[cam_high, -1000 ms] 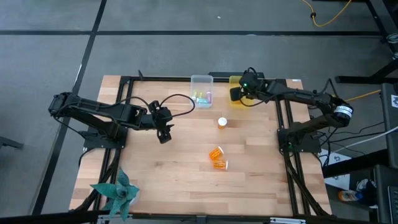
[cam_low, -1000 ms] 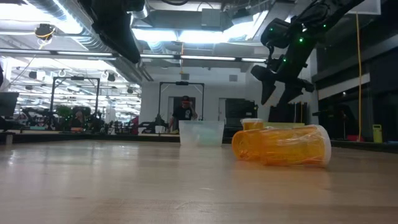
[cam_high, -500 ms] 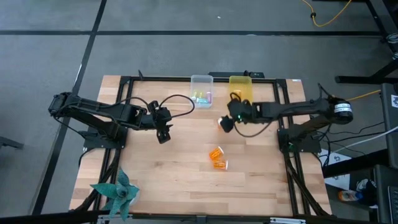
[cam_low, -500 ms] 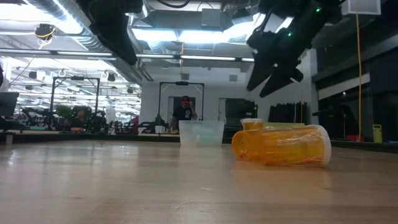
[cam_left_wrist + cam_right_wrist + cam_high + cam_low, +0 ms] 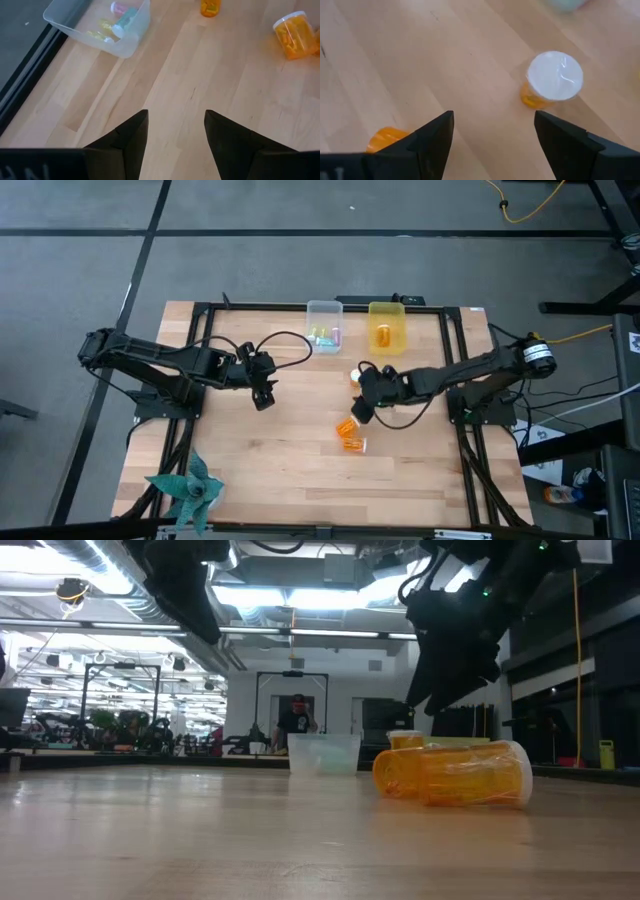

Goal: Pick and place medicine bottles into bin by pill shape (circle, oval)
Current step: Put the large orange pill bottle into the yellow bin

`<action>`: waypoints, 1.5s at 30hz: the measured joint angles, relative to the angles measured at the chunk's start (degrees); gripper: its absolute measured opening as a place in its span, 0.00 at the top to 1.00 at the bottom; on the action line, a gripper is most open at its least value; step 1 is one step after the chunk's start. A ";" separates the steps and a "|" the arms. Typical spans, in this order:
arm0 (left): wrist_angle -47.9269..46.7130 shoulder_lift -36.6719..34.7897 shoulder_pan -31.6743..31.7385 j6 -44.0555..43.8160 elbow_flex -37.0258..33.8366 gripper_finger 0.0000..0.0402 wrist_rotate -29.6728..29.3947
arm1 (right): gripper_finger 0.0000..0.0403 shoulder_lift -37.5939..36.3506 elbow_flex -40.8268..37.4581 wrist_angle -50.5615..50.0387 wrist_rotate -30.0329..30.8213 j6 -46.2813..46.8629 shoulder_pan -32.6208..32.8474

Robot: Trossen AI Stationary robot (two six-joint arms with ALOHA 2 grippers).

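Right gripper (image 5: 364, 409), jaws spread, hovers near the upright amber bottle (image 5: 552, 80): probably light, rigid, slippery; grasp the body below the white cap.

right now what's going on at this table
The right gripper hangs open and empty above the lying medicine bottles mid-table; an upright bottle stands nearby. The left gripper waits open over bare wood. At the far edge, the clear bin holds small vials, the yellow bin one bottle.
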 joint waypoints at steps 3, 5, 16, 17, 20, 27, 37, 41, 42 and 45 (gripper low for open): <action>0.16 -0.02 -0.05 2.42 -0.26 0.53 -0.05 | 0.31 0.50 0.00 0.03 0.71 -1.20 1.02; -0.26 -0.02 -0.17 6.06 -1.33 0.53 -0.50 | 0.31 0.50 0.00 0.03 0.72 -1.30 1.42; 3.67 -0.94 -2.20 4.89 -12.80 0.53 0.82 | 0.31 0.50 0.00 0.00 -0.19 -1.23 2.43; 3.74 -1.61 -2.99 4.94 -13.73 0.53 0.75 | 0.31 0.50 0.00 -0.05 -0.54 -0.83 2.42; 4.13 -4.37 -5.93 4.98 -16.04 0.53 -1.43 | 0.31 0.50 0.00 -0.01 -1.37 0.17 2.42; 5.80 -18.30 -13.57 6.83 -20.57 0.53 -8.47 | 0.31 0.50 0.00 0.01 -1.38 0.13 2.69; 35.79 -41.39 -14.33 21.84 -36.76 0.53 -8.99 | 0.31 0.50 0.00 1.12 -1.36 0.04 2.67; 47.34 -45.95 -11.15 24.46 -43.86 0.53 -8.95 | 0.31 0.50 0.00 1.46 -1.38 -0.03 2.67; 48.87 -46.66 -10.20 24.44 -45.23 0.53 -8.81 | 0.31 0.50 0.00 1.59 -1.36 -0.06 2.67; 52.12 -48.14 -7.09 24.37 -48.24 0.53 -4.60 | 0.31 0.50 0.00 1.94 -1.40 -0.25 2.35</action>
